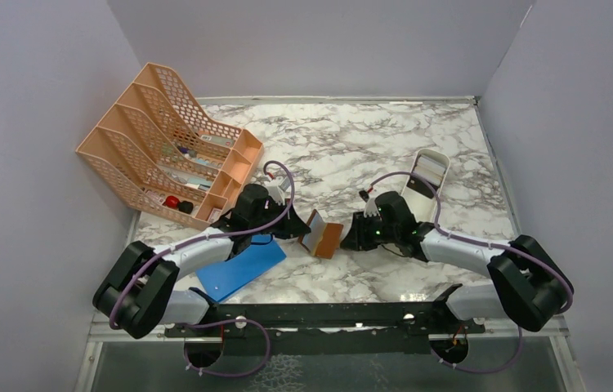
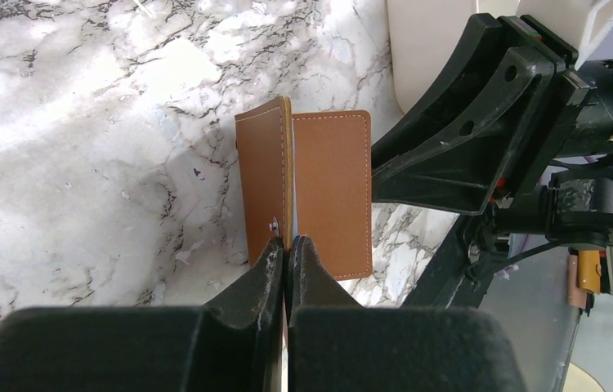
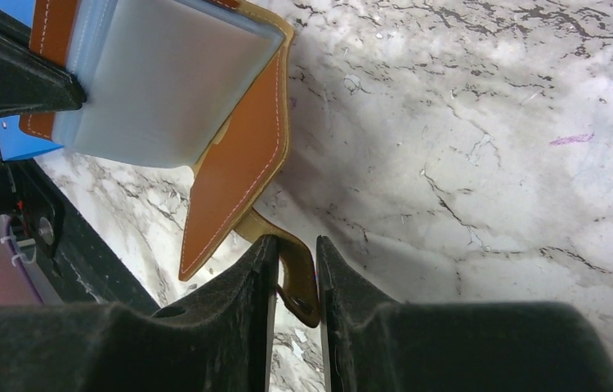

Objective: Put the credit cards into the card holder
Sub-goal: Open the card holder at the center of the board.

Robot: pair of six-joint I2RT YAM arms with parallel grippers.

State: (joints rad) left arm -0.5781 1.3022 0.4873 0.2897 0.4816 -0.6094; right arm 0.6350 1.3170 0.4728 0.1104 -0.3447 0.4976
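The brown leather card holder [image 1: 324,238] stands partly open on the marble between both grippers. My left gripper [image 1: 297,229] is shut on the edge of one flap [image 2: 264,184], and its tips [image 2: 288,243] pinch the flap's rim. My right gripper [image 1: 351,238] is partly open around the snap tab [image 3: 297,273] at the other flap [image 3: 238,184]. A pale blue-grey flat piece [image 3: 164,86] sits inside the open holder; I cannot tell whether it is the light blue card or a sleeve. No dark card shows clearly.
An orange mesh rack [image 1: 168,155] with small items stands at the back left. A large bright blue board [image 1: 242,265] lies under the left arm. A white oblong tray [image 1: 427,174] with something dark in it stands behind the right arm.
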